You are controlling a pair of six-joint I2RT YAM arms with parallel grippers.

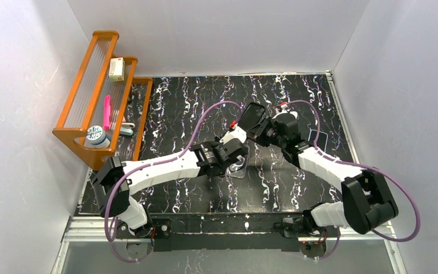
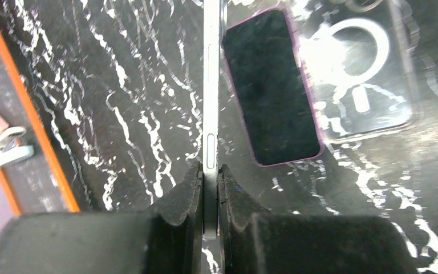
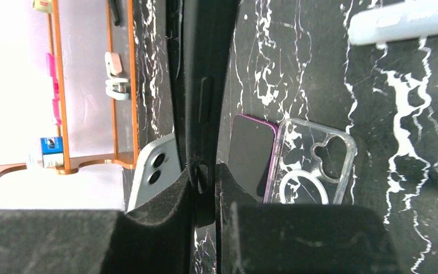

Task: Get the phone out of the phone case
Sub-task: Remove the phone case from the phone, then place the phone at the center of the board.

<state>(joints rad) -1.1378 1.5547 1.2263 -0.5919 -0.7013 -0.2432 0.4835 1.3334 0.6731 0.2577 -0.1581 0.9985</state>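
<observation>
My left gripper (image 2: 211, 171) is shut on the thin edge of a white phone (image 2: 211, 103), seen edge-on in the left wrist view. My right gripper (image 3: 205, 174) is shut on the edge of a black phone case (image 3: 202, 85), held upright. In the right wrist view the white phone's back with two camera lenses (image 3: 155, 168) shows just left of the case; I cannot tell whether they still touch. In the top view both grippers meet above the table's middle, the left (image 1: 236, 135) and the right (image 1: 266, 130), with the black case (image 1: 254, 117) between them.
A purple-edged phone (image 2: 274, 85) and a clear case (image 2: 359, 68) lie side by side on the black marbled table (image 1: 171, 108), below the grippers. An orange rack (image 1: 100, 91) with small items stands at the far left. White walls close in on three sides.
</observation>
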